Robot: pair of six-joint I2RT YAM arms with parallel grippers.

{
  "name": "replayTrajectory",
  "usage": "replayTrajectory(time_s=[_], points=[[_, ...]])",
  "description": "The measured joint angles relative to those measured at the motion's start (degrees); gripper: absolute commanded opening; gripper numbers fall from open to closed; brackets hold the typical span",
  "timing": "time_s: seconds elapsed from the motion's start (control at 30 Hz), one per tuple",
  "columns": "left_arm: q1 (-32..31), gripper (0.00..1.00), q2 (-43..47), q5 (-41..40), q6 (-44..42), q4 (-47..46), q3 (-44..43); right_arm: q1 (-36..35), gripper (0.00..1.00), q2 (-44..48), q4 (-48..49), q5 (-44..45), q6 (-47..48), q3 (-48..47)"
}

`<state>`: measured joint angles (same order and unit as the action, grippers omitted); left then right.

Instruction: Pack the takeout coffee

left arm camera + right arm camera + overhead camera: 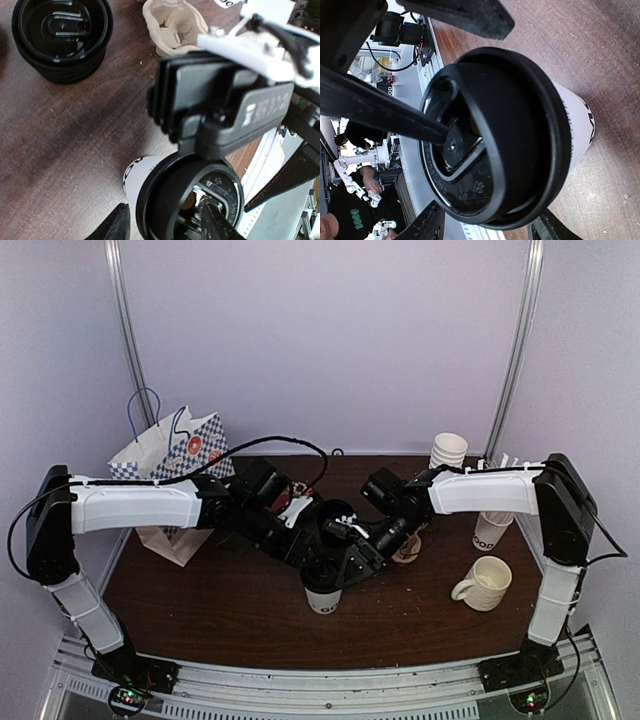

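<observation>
Right wrist view: lidded cup (520,130) between spread jaws of right gripper (489,220); left gripper (165,217) jaws spread astride it.

I'm noting a white cup (323,602) wearing a black lid (520,125), a blue-and-white checkered bag (160,452), a cream mug (487,583), a dark brown woodgrain table (220,610).

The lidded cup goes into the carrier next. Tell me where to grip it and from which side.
Grip the white paper wall of the lidded cup just below the black lid, coming in level from the side. It stands upright and the lid overhangs the wall, so a claw closing there would likely catch under the rim.
</observation>
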<state>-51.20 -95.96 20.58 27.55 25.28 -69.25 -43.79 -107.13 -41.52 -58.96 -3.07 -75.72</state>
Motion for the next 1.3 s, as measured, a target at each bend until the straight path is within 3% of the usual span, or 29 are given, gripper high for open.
replayTrajectory(time_s=[0.53,1.03,1.3], points=[[0.00,0.43,-0.15,0.26,0.00,-0.72,1.07,0.24,0.56,-1.81,-1.46,2.14,-1.20,-2.19],[0.02,0.44,-0.42,0.13,0.72,-2.56,2.12,0.44,0.52,-4.39,-10.19,7.30,0.50,-7.72],[0.04,0.67,-0.35,-0.17,-0.09,-1.81,1.70,1.14,0.57,-4.50,-11.98,7.63,5.77,-9.75]])
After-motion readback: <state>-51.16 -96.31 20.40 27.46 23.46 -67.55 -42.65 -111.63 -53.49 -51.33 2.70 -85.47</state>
